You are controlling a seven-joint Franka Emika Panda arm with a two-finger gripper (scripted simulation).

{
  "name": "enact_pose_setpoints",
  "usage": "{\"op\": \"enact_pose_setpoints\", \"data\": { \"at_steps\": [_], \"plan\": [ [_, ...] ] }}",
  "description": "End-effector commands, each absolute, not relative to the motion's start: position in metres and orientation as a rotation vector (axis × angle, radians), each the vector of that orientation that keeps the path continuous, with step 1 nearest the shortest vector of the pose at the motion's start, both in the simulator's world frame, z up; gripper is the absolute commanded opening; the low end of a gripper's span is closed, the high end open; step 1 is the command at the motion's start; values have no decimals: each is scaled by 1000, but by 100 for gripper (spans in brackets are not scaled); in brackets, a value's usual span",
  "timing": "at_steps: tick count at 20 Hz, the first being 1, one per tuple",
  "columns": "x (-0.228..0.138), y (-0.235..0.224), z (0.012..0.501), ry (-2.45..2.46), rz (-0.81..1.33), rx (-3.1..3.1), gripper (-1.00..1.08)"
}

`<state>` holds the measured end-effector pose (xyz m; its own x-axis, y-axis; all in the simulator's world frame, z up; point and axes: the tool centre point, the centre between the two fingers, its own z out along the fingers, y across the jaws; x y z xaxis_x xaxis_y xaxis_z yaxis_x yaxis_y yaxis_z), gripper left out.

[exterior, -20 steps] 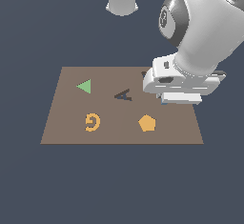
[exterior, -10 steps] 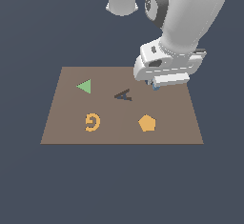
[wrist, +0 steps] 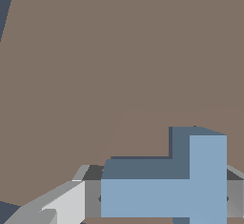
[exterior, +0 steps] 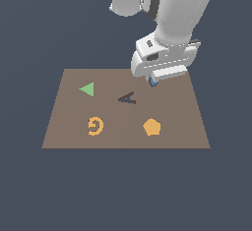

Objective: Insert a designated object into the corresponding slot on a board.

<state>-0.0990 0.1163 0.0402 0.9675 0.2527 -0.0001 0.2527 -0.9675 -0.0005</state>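
Near the board (exterior: 64,127) far edge, hand (exterior: 153,81) grips blue T (wrist: 190,189).

arm swung toward the exterior view's left, tool (exterior: 153,81) carrying blue T (exterior: 154,82) across board (exterior: 64,127)

The board (exterior: 64,122) looks matt brown and smooth, the light-blue T block (wrist: 190,189) above it flat, perhaps plastic, the arm (exterior: 177,18) glossy white.

No printed text. Board (exterior: 182,122) just carries shapes: a green triangle, an orange pentagon, an orange G (exterior: 96,126), a dark A recess (exterior: 127,98).
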Motion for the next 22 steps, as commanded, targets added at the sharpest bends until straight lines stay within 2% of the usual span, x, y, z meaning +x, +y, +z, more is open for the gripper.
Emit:
{"op": "enact_pose_setpoints", "data": {
  "at_steps": [1, 18, 19, 22],
  "plan": [
    [-103, 113, 41, -424, -1, -3112, -100],
    [-101, 113, 31, -421, 1, -3113, -100],
    [-101, 113, 31, -421, 1, -3113, 100],
    [-101, 113, 31, -421, 1, -3113, 100]
  ]
}}
